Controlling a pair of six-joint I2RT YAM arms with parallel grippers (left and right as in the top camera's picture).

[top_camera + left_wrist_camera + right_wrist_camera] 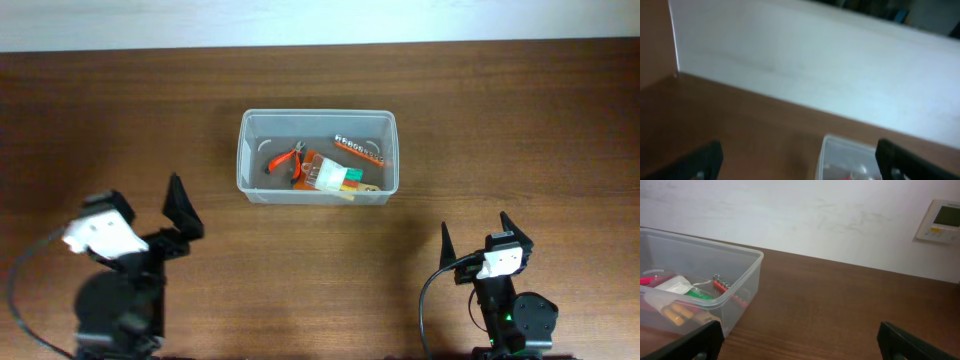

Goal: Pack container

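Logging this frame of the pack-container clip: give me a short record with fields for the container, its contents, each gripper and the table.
container: clear plastic, rectangular, mid-table, no lid on it
contents: orange-handled pliers, orange bit strip and green-and-white packet, all inside
left gripper: open, empty, on the near side, apart from the container
right gripper: open, empty, on the near side, apart from the container
table: brown wood

left gripper (180, 220) back from the container (243, 155), off its left end, jaws wide apart, empty, right gripper (478, 232) back off its right end, likewise spread, empty
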